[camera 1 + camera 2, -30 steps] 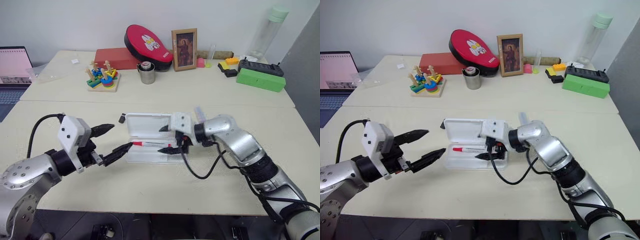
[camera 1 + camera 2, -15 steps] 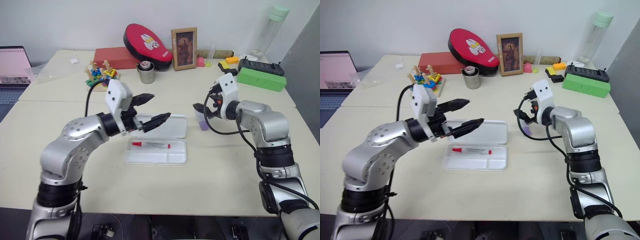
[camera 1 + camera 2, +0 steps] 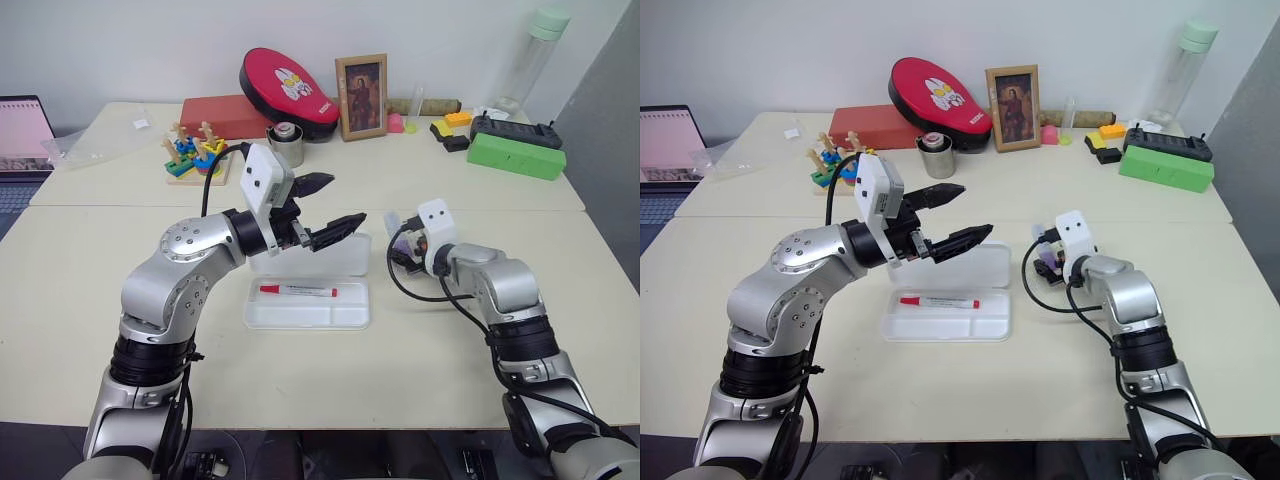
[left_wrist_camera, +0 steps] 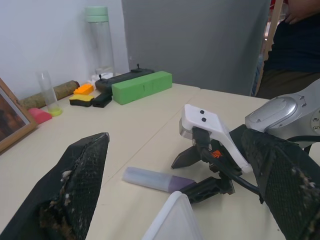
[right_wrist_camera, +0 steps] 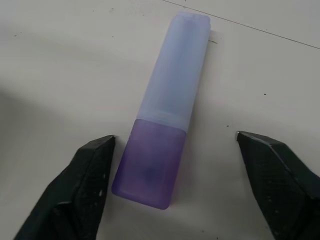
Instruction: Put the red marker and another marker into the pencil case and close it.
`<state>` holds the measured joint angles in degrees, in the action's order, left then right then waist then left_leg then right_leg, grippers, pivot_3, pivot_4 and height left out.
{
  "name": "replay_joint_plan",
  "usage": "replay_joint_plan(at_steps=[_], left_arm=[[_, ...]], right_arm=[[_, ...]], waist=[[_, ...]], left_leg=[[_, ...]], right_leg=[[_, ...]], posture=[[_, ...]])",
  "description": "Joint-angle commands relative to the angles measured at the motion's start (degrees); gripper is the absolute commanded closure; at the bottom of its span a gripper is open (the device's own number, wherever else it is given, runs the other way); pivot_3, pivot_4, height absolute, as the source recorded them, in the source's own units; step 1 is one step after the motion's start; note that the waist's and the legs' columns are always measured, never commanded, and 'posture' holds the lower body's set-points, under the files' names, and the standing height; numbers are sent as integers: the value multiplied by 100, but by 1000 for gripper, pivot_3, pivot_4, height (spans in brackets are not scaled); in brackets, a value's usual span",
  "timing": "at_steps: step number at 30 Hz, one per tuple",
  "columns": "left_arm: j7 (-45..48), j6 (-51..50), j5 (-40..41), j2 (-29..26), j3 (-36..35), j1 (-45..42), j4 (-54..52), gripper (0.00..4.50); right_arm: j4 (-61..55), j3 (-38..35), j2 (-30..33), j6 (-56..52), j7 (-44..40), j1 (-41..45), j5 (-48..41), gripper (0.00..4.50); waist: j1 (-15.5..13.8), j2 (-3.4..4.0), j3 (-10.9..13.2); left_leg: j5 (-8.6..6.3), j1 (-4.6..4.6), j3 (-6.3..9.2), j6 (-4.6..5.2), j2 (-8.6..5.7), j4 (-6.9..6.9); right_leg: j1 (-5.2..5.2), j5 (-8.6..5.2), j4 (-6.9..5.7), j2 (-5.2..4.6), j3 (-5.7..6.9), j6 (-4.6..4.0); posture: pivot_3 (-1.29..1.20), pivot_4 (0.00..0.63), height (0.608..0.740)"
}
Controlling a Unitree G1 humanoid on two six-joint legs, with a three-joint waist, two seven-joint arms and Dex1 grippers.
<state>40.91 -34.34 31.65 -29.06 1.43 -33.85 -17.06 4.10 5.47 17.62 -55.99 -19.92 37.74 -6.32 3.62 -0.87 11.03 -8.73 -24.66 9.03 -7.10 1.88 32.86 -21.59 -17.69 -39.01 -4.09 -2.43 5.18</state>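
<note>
One case open on worktop, one red marker inside. One lavender marker on worktop, between spread fingers of right pincer, untouched. Left pincer wide, empty, above lid.

Office: laptop, cluttered desk, power strip.

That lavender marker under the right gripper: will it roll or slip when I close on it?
The lavender marker looks flat-sided, so it will probably not roll. Its plastic looks smooth, so it may slide on the table if one finger touches first. It looks stiff and probably light.
</note>
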Motion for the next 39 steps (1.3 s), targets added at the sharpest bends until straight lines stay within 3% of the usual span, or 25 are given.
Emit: replay_joint_plan(at_steps=[1, 11, 14, 18, 22, 25, 30, 35, 39], left_arm=[[42, 153, -50, 6, -54, 27, -86, 0], [117, 234, -97, 10, -88, 25, 51, 0], [112, 214, -33, -31, -200, 78, -15, 0], [-22, -162, 547, -306, -998, 662, -651, 0], [33, -600, 927, -954, -1960, 2143, -1508, 0], [100, -601, 778, -1263, -2505, 3336, -1893, 0], [318, -234, 383, -1424, -3054, 4819, -2022, 0], [335, -94, 414, -1424, -3259, 5059, -2040, 0], [265, -127, 443, -1409, -3235, 5039, -2084, 0]], right_arm=[[62, 67, 46, 16, 21, 19, 81, 1350], [-151, -82, 136, 124, 91, 165, 109, 3378], [-222, -181, 192, 220, 63, 361, 88, 3378], [-208, -542, 41, 1420, -160, 996, -216, 3378], [-1423, -113, 195, 1774, -2138, 988, -1352, 3378], [-1887, 488, 494, 1639, -2969, 903, -1603, 3378], [-1717, 1955, 837, 1604, -3553, 980, -1020, 3378], [-912, 3079, 375, 1889, -3225, 1077, -32, 3378], [-712, 3189, 173, 1908, -3223, 1046, 153, 3378]], waist=[[-2, 0, 0], [-42, 0, 0], [-35, 1, 1], [96, 8, 5], [204, 9, 5], [171, 9, 5], [41, 9, 5], [-43, 3, 1], [-58, 2, 1]], left_leg=[[0, 1, 0, 0, 0, 0], [0, 2, 1, 0, 0, 2], [0, 1, 1, 0, 0, 2], [0, 1, -3, 0, 0, -3], [-2, 1, -3, 3, 1, -17], [-4, 0, 0, 5, 1, -22], [-4, 2, 0, 5, 1, -13], [7, 4, -2, 7, 2, 1], [8, 2, -2, 6, 2, -1]], right_leg=[[2, 0, 0, 0, 0, 0], [6, 1, 1, 0, 1, 2], [4, 1, 2, 0, 1, 2], [-6, 1, 1, 0, -6, 1], [-11, -4, 5, 0, -10, 1], [-11, -11, 4, 0, -3, 1], [-7, -10, 4, -3, 1, -4], [-8, -17, 3, -2, -2, -21], [-8, 13, 5, -2, -3, -15]], posture=[[0, 150, 740], [0, 150, 740], [0, 150, 740], [0, 150, 740], [0, 150, 740], [0, 150, 740], [0, 150, 740], [0, 150, 740], [0, 150, 740]])
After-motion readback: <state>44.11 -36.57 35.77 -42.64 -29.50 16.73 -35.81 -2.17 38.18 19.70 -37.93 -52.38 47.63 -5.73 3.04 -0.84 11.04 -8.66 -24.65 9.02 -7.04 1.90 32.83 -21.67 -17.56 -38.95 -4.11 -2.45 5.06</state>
